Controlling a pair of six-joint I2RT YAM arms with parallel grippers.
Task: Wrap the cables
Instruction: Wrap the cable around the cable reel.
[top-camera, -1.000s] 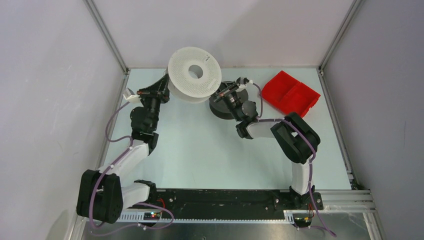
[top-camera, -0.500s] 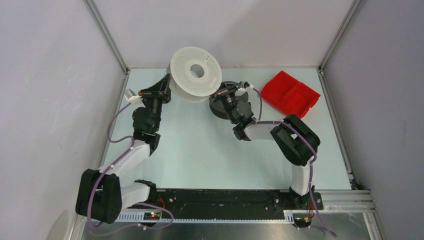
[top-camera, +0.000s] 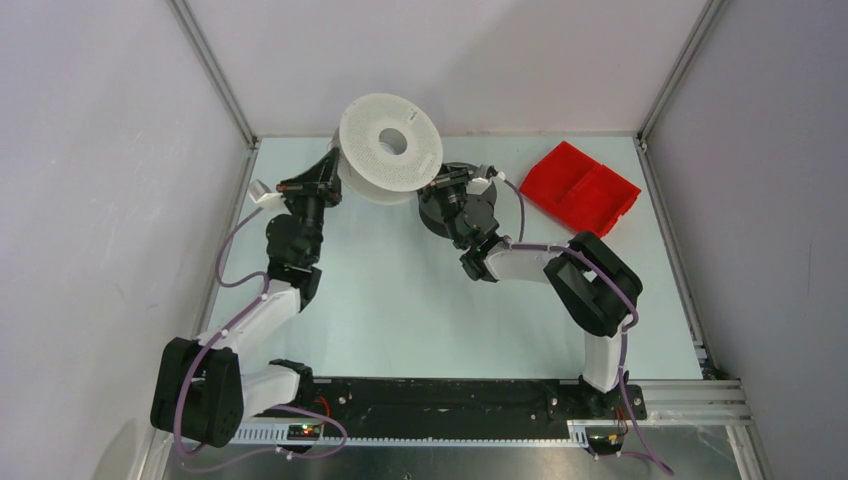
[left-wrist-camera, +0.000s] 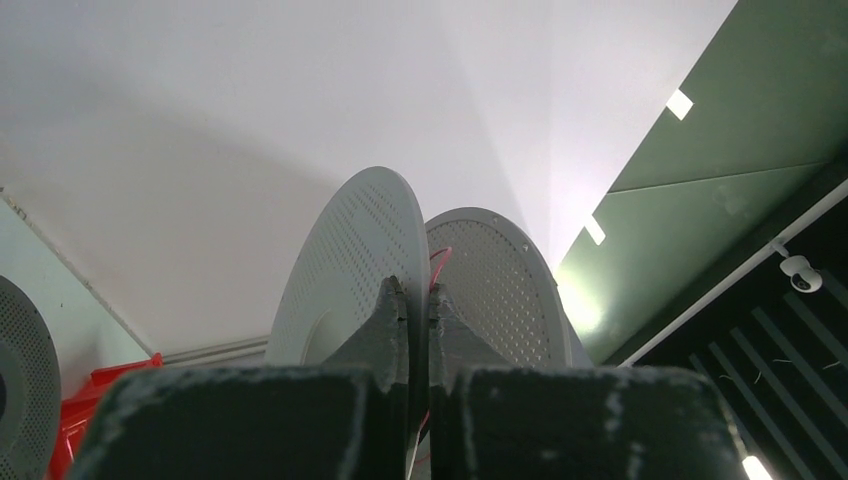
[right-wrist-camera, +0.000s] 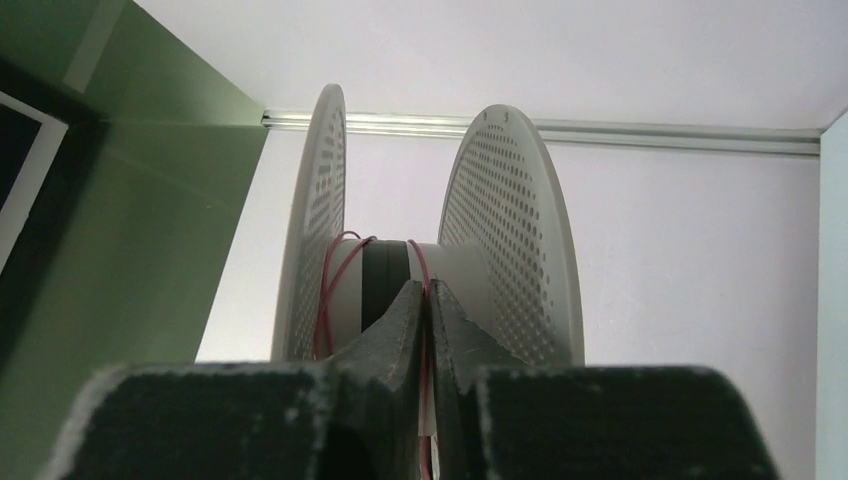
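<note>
left gripper: at the far left of the counter, raised toward the back wall; pressed almost together, tips on either side of one flange's rim, pinching it, thin reddish strand at the fingers, whether it is pinched too not discernible.
white spool: just right of the left gripper, tilted on edge near the far edge of the counter, perforated face turned upward; held by the left gripper.
cable: thin reddish strand; a few loose loops on the pale hub, most of the hub bare; one run leading down into the right gripper.
right gripper: right of the white spool, aimed between its flanges; narrowed to a slit around the cable, seemingly gripping it.
dark grey spool: flat on the counter under the right gripper; any winding hidden.
red tray: far right, well apart from both spools.
progress: judged early; only a few loose turns laid on the white spool.
remaining: rest of the cable to wind snugly; dark grey spool's share probably not yet done, though not confirmable.
</note>
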